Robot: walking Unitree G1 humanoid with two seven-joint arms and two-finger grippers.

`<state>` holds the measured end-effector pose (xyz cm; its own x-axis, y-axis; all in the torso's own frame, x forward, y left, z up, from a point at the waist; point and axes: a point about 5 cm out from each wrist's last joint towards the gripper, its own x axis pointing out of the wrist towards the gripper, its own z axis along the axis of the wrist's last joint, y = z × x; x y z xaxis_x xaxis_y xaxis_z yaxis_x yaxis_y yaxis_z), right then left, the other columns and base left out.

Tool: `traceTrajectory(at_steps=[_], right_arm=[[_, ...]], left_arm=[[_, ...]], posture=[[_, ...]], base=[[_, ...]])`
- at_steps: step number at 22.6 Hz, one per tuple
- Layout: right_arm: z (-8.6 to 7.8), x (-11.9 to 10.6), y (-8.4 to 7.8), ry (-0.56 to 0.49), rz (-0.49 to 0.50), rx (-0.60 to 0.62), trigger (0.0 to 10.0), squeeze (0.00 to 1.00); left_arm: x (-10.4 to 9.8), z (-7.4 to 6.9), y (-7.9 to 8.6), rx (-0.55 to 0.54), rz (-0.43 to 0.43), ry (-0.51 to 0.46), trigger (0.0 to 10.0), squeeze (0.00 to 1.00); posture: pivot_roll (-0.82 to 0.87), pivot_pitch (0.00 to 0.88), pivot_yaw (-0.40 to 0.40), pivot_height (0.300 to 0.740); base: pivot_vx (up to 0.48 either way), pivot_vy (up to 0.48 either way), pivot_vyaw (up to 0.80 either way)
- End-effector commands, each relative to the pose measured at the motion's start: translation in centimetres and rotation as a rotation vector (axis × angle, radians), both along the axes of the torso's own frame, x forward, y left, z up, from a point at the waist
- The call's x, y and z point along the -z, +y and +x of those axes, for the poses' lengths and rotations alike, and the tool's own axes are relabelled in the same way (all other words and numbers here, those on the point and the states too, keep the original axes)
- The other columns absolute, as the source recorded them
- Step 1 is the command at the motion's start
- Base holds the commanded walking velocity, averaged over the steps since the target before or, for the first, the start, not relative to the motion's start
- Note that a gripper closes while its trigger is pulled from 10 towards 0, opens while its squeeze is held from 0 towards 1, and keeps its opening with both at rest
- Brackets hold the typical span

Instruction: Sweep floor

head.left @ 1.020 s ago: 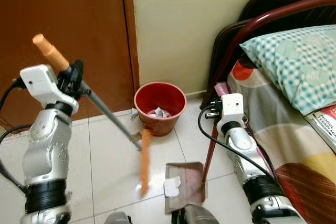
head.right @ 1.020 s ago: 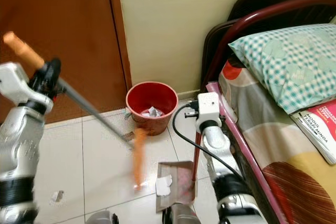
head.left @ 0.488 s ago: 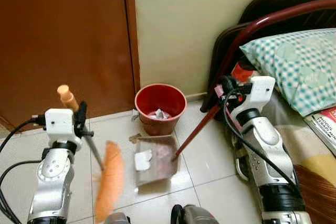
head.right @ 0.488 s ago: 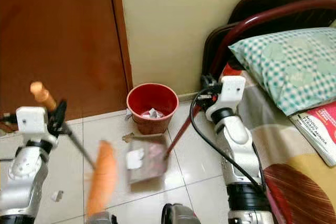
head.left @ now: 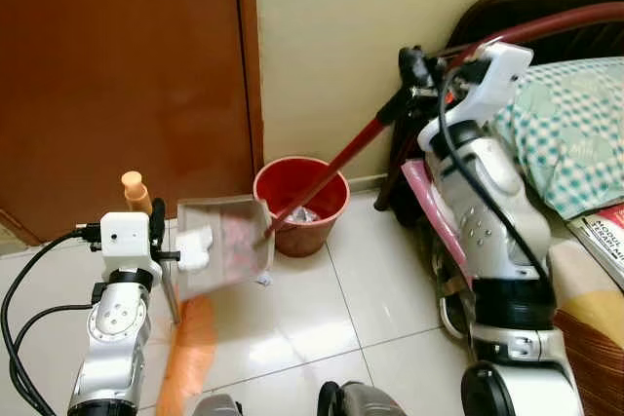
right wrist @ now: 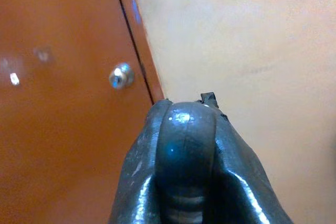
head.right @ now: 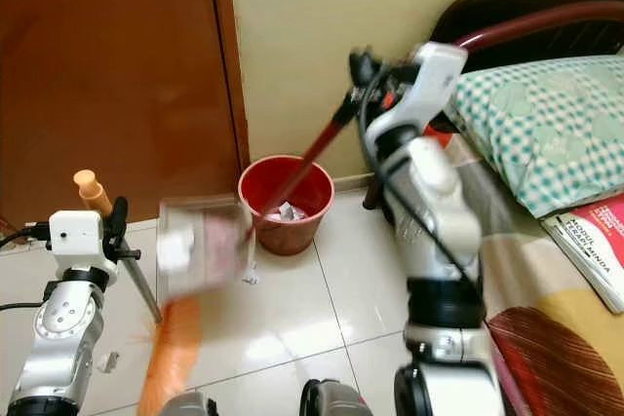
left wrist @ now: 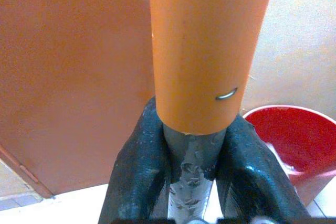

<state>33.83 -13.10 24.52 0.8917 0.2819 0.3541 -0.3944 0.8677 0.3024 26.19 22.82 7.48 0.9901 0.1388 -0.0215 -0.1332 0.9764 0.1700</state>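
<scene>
My left gripper [head.left: 156, 228] is shut on the broom's grey shaft just under its orange grip [left wrist: 210, 51], low at my left side. The orange bristles [head.left: 185, 358] rest on the tiles below it. My right gripper [head.left: 414, 70] is raised high by the wall, shut on the top of the dustpan's red handle [head.left: 336, 163]. The grey dustpan [head.left: 224, 245] hangs in the air, blurred and tilted, left of the red bucket [head.left: 302, 202]. White crumpled paper [head.left: 195, 244] lies in the pan. More paper lies inside the bucket.
A brown door [head.left: 117, 75] and cream wall [head.left: 322, 36] stand behind the bucket. The bed with its checked pillow [head.left: 575, 133] and a book [head.left: 604, 231] borders the right. A paper scrap [head.right: 105, 362] lies on the tiles by my left arm.
My right arm has lifted the dustpan off the floor and swung it up and left beside the bucket. The broom has stood more upright, close to my left side.
</scene>
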Motion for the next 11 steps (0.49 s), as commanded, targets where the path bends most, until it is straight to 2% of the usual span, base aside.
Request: traceTrajectory(at_steps=[1, 2, 4, 7, 10, 11], right_arm=[[0.3, -2.3, -0.9, -0.076, 0.039, 0.035, 10.0, 0.0], [0.4, -2.8, -1.0, -0.092, 0.041, 0.041, 10.0, 0.0], [1.1, -5.5, -2.1, -0.165, 0.051, 0.099, 10.0, 0.0], [1.6, -7.3, -3.1, -0.223, 0.032, 0.15, 10.0, 0.0], [1.7, -9.1, -4.4, -0.307, -0.055, 0.22, 10.0, 0.0], [1.5, -9.7, -4.9, -0.35, -0.12, 0.249, 10.0, 0.0]], left_arm=[[1.0, -0.2, -0.4, 0.003, -0.014, 0.043, 10.0, 0.0], [1.0, -0.2, -0.5, 0.004, -0.016, 0.042, 10.0, 0.0], [1.1, 0.0, -0.8, 0.008, -0.024, 0.036, 10.0, 0.0], [1.1, 0.1, -1.0, 0.012, -0.031, 0.034, 10.0, 0.0], [1.2, 0.0, -1.2, 0.017, -0.036, 0.033, 10.0, 0.0], [1.2, 0.0, -1.3, 0.018, -0.038, 0.034, 10.0, 0.0]], posture=[[0.02, 0.035, -0.061, 0.74], [0.02, 0.035, -0.061, 0.74], [0.02, 0.033, -0.063, 0.74], [0.02, 0.036, -0.065, 0.74], [0.02, 0.04, -0.065, 0.74], [0.01, 0.043, -0.063, 0.74]], base=[[0.0, 0.0, 0.0], [0.0, 0.0, 0.0], [0.0, 0.0, 0.0], [0.0, 0.0, 0.0], [0.0, 0.0, 0.0], [0.0, 0.0, 0.0]])
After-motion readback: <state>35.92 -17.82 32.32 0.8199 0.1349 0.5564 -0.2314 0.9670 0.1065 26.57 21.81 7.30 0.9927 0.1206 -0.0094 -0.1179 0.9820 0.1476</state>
